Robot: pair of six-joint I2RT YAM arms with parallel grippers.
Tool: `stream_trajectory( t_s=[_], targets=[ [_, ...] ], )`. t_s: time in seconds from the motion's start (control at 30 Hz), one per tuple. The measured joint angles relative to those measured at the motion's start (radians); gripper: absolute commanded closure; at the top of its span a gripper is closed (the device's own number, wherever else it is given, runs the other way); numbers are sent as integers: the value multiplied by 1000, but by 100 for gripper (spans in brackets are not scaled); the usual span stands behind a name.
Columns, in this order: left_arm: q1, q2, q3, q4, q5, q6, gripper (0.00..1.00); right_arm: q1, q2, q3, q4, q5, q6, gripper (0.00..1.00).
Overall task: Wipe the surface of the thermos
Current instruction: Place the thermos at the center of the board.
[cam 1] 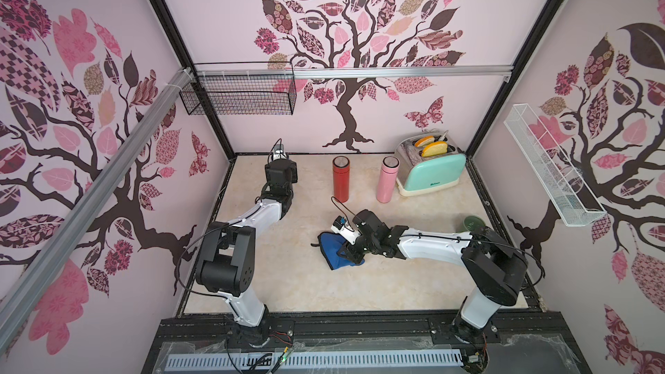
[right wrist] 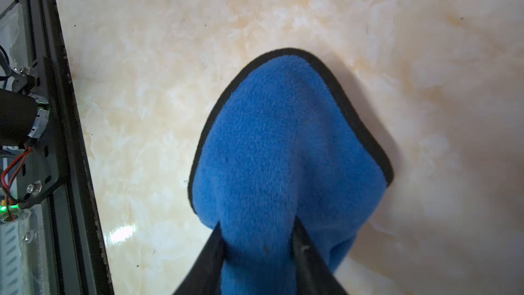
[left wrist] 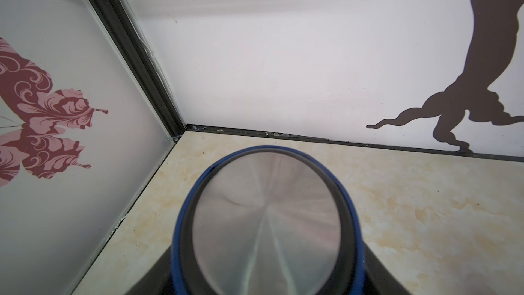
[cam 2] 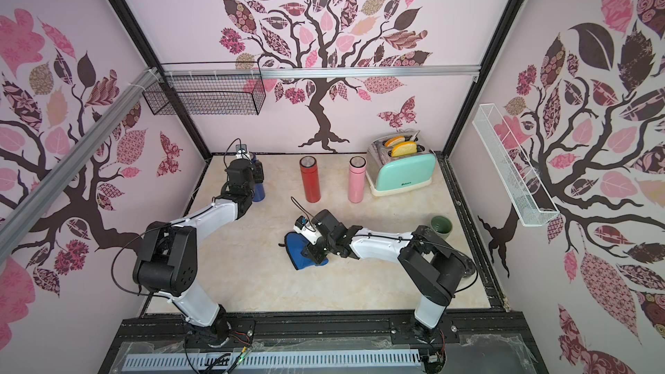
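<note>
Cloth [right wrist: 283,151], blue and crumpled, lies at the centre of the worktop [cam 1: 288,282], a fold between the fingers of the right end effector [right wrist: 258,222]; whether they pinch or merely bracket it is unclear. At 11 o'clock, by the far corner, the left end effector [left wrist: 268,251] clasps the upright blue thermos [left wrist: 266,217]. The two sit well apart, so wiping looks either finished or unstarted. In a top view the blue thermos [cam 2: 259,188] shows only as a sliver behind the arm.

Pale pink walls [cam 1: 223,12] with tree decals [cam 1: 347,116], cream marble-look floor [cam 1: 306,282], black wire basket [cam 1: 237,97].
</note>
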Motion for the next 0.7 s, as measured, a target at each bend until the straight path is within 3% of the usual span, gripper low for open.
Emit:
stream_trajectory(
  t_s=[0.4,0.7],
  targets=[
    [-1,10,20,-49,47,-36,100,26,14,16,-3,9,-13,54],
    [-1,21,21,-57,60,-53,100,35,14,16,-9,16,-14,61]
  ],
)
